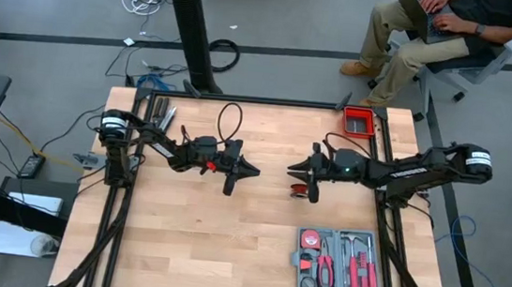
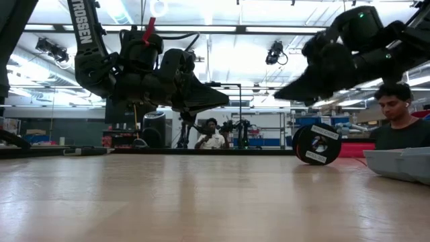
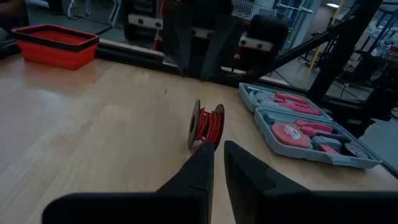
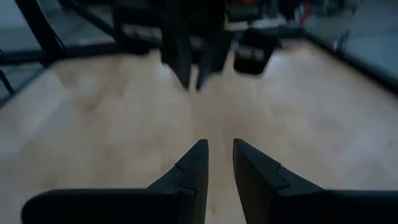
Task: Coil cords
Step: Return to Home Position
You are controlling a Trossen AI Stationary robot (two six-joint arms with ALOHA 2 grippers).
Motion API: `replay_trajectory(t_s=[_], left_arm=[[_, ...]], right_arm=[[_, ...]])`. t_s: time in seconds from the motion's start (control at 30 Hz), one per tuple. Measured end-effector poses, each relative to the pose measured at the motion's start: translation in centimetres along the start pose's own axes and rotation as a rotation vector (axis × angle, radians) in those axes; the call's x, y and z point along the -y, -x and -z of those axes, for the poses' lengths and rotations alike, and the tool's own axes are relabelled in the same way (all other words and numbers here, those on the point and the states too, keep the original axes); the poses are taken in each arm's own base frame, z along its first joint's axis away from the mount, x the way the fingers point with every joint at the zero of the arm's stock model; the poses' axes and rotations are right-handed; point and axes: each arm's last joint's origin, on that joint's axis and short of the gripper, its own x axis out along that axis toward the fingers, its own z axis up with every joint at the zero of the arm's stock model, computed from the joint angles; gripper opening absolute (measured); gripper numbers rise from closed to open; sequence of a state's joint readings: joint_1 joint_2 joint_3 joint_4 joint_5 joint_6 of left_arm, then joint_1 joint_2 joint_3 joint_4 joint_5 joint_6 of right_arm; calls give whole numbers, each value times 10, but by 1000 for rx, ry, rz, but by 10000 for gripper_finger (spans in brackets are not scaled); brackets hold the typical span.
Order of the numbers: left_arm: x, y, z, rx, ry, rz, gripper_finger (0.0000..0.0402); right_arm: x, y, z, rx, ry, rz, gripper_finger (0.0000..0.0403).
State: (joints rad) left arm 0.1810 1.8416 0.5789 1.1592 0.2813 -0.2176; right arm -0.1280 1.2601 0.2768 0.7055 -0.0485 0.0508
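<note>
I am looking down at the table [image 1: 227,244] and both arms are hanging over its middle, pointing at each other. The left gripper [image 1: 252,169] is sitting a little toward the left edge and is holding nothing. Its fingers [image 3: 198,169] are showing only a thin gap between them. The right gripper [image 1: 293,167] is sitting a little toward the right edge, near the left one but not touching it. Its fingers [image 4: 194,163] are a little bit apart too, with nothing between them. The red cord [image 3: 210,126] is lying wound on a small black spool [image 1: 307,189]. The spool is standing on its rim like a wheel, on the wood just beside the right gripper, on the side toward the front edge. A grey tool case [image 1: 337,262] is lying open near the front right corner. A red tray [image 1: 360,121] is sitting at the back right corner. A person [image 1: 437,29] is sitting past the back edge.
</note>
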Motion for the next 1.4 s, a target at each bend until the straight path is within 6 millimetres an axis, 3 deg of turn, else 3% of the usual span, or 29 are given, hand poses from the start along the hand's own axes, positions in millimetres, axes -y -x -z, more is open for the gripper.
replay_trajectory(t_s=[0.3,0.47,0.87,1.13,1.4], left_arm=[[4,5,-23,125,-53,109,42],[2,15,-36,43,-33,69,42],[-1,45,-50,-197,-83,-24,42],[-10,69,-61,-272,-115,-120,42],[-15,81,-63,-274,-198,-149,42]], right_arm=[[-3,27,-34,200,26,-80,73],[-3,52,-40,171,39,-69,73],[-5,92,-30,46,-1,-62,73],[-6,107,-20,-28,64,-62,73],[-6,114,-16,-56,51,-61,73]])
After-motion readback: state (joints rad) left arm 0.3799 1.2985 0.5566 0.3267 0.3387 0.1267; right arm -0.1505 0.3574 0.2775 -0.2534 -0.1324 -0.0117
